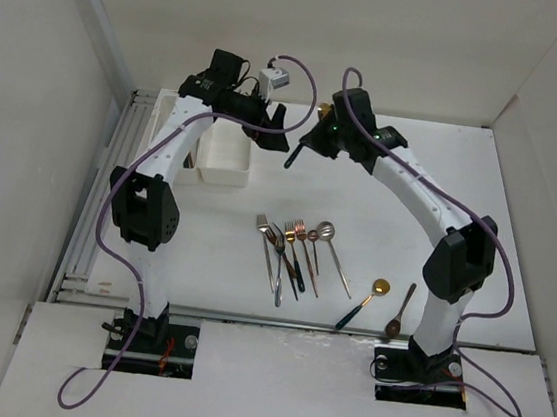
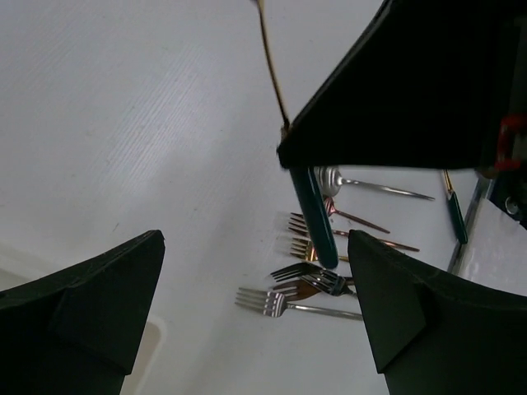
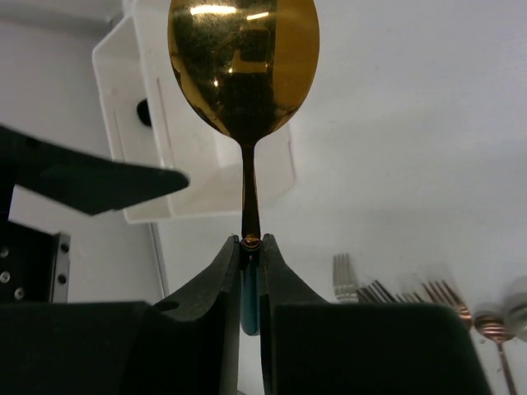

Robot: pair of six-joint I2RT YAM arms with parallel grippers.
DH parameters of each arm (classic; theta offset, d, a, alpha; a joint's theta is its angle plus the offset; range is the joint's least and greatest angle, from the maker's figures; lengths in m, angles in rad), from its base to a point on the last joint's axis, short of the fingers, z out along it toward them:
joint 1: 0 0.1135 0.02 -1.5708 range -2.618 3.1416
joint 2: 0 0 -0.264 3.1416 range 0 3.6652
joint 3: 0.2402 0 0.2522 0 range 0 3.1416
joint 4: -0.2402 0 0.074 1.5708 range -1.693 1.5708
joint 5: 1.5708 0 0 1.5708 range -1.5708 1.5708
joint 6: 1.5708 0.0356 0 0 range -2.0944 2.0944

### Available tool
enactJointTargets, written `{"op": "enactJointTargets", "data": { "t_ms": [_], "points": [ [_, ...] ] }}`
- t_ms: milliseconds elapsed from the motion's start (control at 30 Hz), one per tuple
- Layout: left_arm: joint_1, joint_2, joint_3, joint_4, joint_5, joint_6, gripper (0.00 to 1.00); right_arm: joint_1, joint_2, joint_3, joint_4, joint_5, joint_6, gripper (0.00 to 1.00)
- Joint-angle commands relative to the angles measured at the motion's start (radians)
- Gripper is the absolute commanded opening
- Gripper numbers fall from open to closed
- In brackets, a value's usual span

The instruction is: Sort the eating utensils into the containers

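My right gripper (image 1: 304,144) is shut on a gold spoon with a dark teal handle (image 1: 290,160) and holds it in the air, just right of the white containers (image 1: 226,159). In the right wrist view the gripper (image 3: 251,244) pinches the handle's top, and the gold bowl (image 3: 243,66) sticks out toward the containers (image 3: 193,177). My left gripper (image 1: 276,128) is open and empty above the containers' right side, close to the spoon. In the left wrist view (image 2: 255,304) the teal handle (image 2: 314,216) hangs between its fingers' line of sight.
Several forks and spoons lie in a cluster (image 1: 292,252) at mid-table, also in the left wrist view (image 2: 317,280). A gold spoon with a dark handle (image 1: 363,304) and a copper spoon (image 1: 400,313) lie near the right arm's base. White walls enclose the table.
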Motion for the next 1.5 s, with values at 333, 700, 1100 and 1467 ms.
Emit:
{"op": "enactJointTargets", "data": {
  "t_ms": [333, 700, 1100, 1467],
  "points": [
    [-0.021, -0.077, -0.118, 0.041, 0.084, -0.011, 0.91, 0.051, 0.032, 0.071, 0.094, -0.096, 0.032, 0.00],
    [-0.030, -0.068, -0.168, 0.094, 0.103, -0.073, 0.42, 0.072, 0.074, 0.099, 0.120, -0.164, 0.061, 0.00],
    [0.080, -0.077, -0.177, 0.143, -0.283, -0.212, 0.00, -0.082, -0.059, 0.010, -0.072, -0.123, -0.062, 0.56],
    [0.257, -0.083, -0.165, 0.211, -0.874, -0.202, 0.00, -0.357, -0.406, -0.541, -0.448, 0.055, -0.160, 0.85]
  ]
}}
